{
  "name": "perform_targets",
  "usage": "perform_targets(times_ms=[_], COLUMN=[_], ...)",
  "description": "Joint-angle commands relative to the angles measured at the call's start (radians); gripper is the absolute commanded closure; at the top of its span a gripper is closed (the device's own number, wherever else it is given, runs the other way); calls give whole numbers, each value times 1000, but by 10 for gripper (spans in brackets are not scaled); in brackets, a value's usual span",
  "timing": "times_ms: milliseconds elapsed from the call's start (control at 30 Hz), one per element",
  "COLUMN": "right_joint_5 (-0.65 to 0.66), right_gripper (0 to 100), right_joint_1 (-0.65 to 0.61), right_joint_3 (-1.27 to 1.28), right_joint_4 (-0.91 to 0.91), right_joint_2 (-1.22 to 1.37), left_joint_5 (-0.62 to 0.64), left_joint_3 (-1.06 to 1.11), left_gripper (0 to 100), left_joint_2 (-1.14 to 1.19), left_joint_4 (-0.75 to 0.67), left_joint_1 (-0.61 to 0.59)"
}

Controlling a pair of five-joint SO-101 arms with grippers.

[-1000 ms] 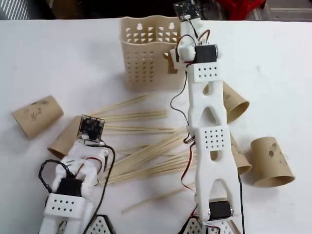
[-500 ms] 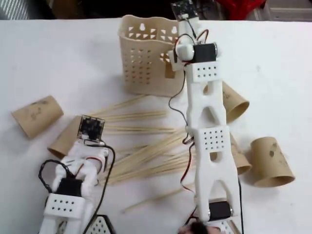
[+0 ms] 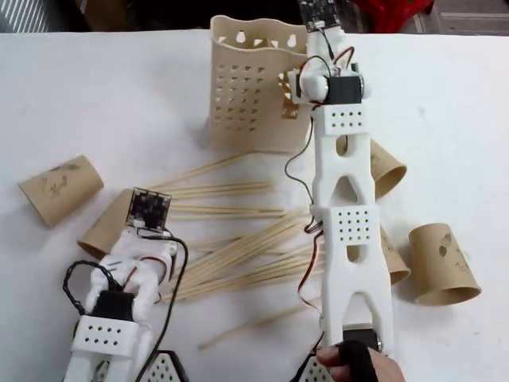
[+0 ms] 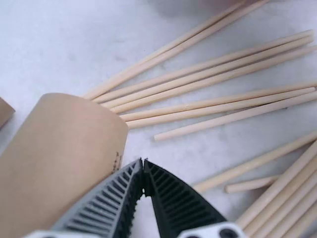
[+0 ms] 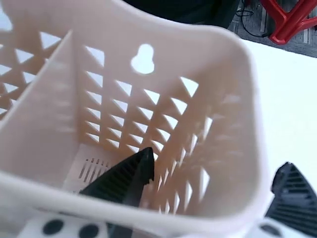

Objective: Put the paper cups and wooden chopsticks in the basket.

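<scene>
High view: basket (image 3: pixel 253 95) at 12 o'clock on the table (image 3: pixel 119 95), perforated wall facing the camera. It looks tipped, can't confirm. Right arm (image 3: pixel 347 223) runs from 6 o'clock straight up to the basket's 3 o'clock corner, and its wrist hardware covers the contact point.

Right wrist view resolves that. Right gripper (image 5: pixel 218 161) straddles the basket rim at a corner, jaws spread wide, one finger (image 5: pixel 130 178) inside and the other outside the wall. Can't tell whether either presses on the plastic. This view also gives the basket's inner divider (image 5: pixel 54 69) and slotted floor.

Chopsticks (image 3: pixel 238 247) lie fanned across the table centre, with one stray stick (image 3: pixel 250 324) toward 6 o'clock.

Paper cups, all on their sides on the table:
- 9 o'clock cup (image 3: pixel 61 189), close beside the 8 o'clock one
- 8 o'clock cup (image 3: pixel 103 231), half under the left arm's wrist board (image 3: pixel 149 208)
- 2 o'clock cup (image 3: pixel 387 169), partly behind the right arm
- tucked cup (image 3: pixel 395 263), against the right arm at 4 o'clock
- 4 o'clock cup (image 3: pixel 443 264), just beside the tucked one

Left wrist view fills in what sits under that board. Left gripper (image 4: pixel 143 166) has its jaws closed tip to tip with nothing between them. It sits low over the table, just beside the end of the 8 o'clock cup; contact unclear. Several chopsticks lie just past the fingertips.
</scene>
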Motion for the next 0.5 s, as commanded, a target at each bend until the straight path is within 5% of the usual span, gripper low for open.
perform_targets(times_ms=[0, 467], right_joint_5=[-2, 120], right_gripper=[629, 649], right_joint_1=[12, -59], right_joint_3=[3, 3], right_joint_4=[-4, -188], right_joint_2=[-35, -119], left_joint_5=[6, 6], left_joint_3=[-5, -5], left_gripper=[975, 975], left_joint_2=[-8, -8], left_joint_4=[6, 6], left_joint_1=[-7, -7])
